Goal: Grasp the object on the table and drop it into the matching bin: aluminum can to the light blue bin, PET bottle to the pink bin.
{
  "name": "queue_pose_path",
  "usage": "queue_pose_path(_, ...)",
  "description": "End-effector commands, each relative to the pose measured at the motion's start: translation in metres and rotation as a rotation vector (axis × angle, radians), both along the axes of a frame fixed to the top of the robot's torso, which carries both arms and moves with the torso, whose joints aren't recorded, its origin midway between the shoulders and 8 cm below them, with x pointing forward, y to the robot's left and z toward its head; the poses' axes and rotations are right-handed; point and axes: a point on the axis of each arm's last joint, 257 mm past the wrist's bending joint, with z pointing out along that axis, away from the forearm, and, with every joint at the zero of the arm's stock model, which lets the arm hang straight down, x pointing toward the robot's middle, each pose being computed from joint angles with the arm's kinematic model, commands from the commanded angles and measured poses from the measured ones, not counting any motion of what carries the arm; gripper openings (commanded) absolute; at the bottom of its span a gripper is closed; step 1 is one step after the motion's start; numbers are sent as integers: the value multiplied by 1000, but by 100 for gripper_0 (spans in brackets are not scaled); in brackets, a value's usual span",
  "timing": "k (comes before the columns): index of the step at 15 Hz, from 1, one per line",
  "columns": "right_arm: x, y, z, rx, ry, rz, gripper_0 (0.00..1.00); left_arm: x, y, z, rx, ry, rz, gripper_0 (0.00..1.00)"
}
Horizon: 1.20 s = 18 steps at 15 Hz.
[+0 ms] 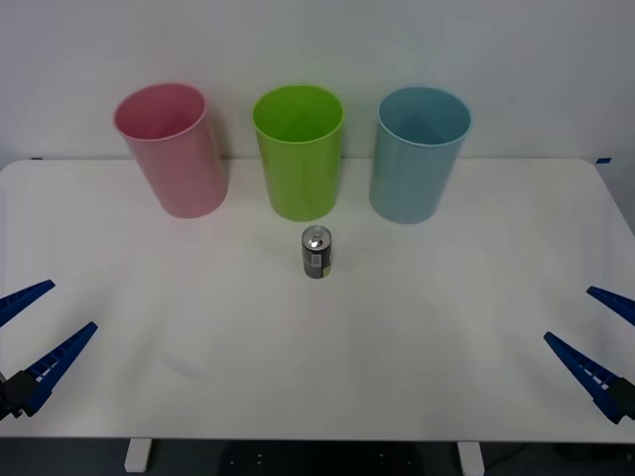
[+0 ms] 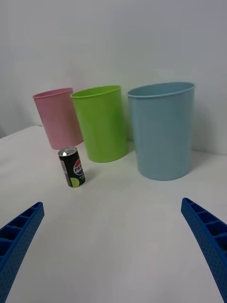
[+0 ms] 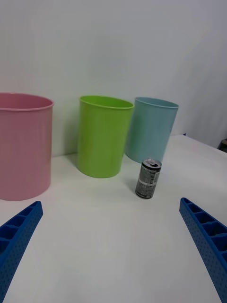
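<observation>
While empty, left tool [image 1: 35, 337] wide open, right tool [image 1: 592, 335] likewise

Lab-like test setup: bare white table [image 1: 476, 397] against plain white wall [image 1: 317, 40].

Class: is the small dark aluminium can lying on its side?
No, the small dark aluminium can stands upright on the white table, silver top up.

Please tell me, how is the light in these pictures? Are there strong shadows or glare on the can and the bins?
Front view: even, soft light; the can has a bright glint on its silver top, and the table shows only faint shadows. Right wrist view: a soft shadow lies beside the light blue bin. Left wrist view: the pink bin and green bin show no harsh glare.
</observation>
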Motion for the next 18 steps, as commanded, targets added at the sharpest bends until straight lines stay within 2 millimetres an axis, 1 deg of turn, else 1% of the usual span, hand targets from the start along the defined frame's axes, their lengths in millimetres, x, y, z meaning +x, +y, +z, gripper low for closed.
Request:
queue_pose_path(1, 4, 15, -12, 6, 12, 30, 100, 0, 0, 0, 0, 0, 0, 100)
queue_pose_path(4, 16, 33, -28, 7, 22, 74, 100, 0, 0, 0, 0, 0, 0, 100)
queue_pose_path(6, 24, 41, -36, -26, -13, 85, 100, 0, 0, 0, 0, 0, 0, 100)
queue_pose_path(12, 50, 65, -54, -79, -68, 120, 100, 0, 0, 0, 0, 0, 0, 100)
queue_pose_path(15, 61, 84, -61, -83, -62, 128, 100, 0, 0, 0, 0, 0, 0, 100)
queue_pose_path(18, 77, 109, -68, -79, -53, 115, 100, 0, 0, 0, 0, 0, 0, 100)
